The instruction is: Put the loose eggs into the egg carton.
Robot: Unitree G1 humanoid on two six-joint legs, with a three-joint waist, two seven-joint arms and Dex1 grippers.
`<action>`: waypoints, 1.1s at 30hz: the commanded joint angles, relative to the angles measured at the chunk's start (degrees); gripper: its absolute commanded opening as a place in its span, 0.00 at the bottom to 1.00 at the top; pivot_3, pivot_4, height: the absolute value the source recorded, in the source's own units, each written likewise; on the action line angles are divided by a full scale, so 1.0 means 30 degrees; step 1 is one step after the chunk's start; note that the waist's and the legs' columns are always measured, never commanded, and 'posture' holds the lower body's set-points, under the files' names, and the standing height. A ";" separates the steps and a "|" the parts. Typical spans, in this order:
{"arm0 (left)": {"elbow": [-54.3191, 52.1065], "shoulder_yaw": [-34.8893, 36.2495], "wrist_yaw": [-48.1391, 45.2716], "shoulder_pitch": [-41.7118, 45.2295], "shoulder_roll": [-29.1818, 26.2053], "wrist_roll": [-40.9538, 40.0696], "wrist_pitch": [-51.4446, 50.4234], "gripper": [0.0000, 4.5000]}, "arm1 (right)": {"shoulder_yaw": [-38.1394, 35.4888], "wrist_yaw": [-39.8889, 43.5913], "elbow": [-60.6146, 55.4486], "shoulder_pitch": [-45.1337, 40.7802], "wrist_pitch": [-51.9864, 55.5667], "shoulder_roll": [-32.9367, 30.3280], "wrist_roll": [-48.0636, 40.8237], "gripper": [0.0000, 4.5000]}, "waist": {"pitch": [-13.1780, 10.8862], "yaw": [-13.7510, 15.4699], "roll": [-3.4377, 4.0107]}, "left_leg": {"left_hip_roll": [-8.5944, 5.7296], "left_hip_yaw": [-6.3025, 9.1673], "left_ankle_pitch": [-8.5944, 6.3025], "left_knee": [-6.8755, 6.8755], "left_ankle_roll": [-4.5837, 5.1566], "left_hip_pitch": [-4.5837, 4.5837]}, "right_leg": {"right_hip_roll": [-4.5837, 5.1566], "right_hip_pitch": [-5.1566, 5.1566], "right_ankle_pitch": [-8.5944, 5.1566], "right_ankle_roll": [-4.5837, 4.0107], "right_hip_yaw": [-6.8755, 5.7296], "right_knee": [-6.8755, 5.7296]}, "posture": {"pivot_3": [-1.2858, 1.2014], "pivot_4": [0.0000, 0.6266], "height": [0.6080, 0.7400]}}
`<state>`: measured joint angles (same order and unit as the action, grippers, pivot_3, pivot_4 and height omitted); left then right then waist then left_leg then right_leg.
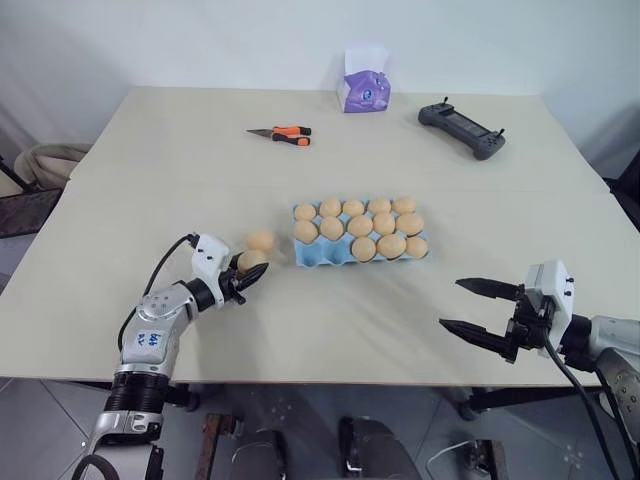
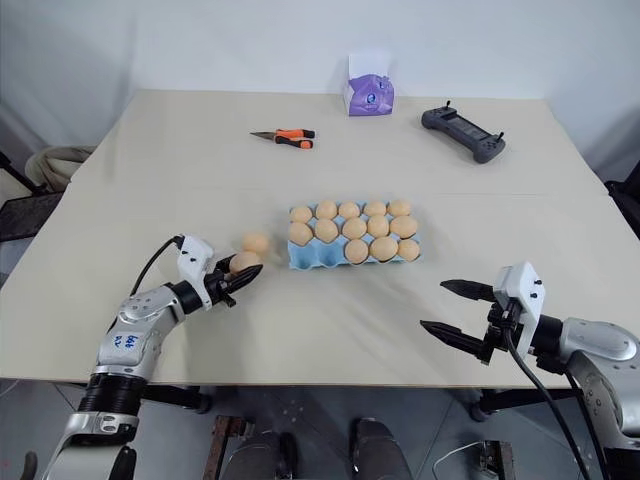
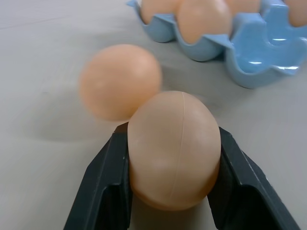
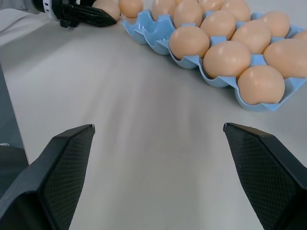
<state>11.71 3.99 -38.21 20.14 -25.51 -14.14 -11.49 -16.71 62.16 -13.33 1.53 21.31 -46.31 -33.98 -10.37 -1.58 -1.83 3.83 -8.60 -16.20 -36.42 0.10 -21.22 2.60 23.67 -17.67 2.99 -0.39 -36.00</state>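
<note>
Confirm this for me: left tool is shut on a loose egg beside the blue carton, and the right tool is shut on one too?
Not quite. The right tool is open and empty, as the right wrist view shows. The left tool is indeed shut on a loose egg beside the blue carton.

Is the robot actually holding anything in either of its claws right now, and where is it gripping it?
Yes. The left gripper is shut on one loose egg, its two black fingers pressing the egg's opposite sides. The right gripper is open and holds nothing.

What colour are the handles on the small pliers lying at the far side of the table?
Orange and black handles on the small pliers, clearest in the left eye view.
</note>
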 commanded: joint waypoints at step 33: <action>0.4431 -0.3359 -0.1522 0.6921 0.5201 0.0775 0.2713 0.43 | -0.1507 -0.1749 -0.2157 0.1983 -0.0327 0.0724 -0.0324 1.00 | -0.0002 0.0477 0.0001 | -0.0032 -0.0007 0.0016 -0.0095 0.0038 -0.0023 | -0.0028 -0.0019 0.0040 0.0070 0.0042 0.0005 | 0.52 0.24 1.00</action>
<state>25.40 -6.62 -41.55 39.36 -10.34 -10.97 -3.97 -18.95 57.18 -17.93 7.32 21.19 -44.39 -34.01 -10.37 -0.15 -1.83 3.74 -8.62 -16.16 -36.73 0.22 -21.30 2.52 23.61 -17.55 3.21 -0.27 -35.99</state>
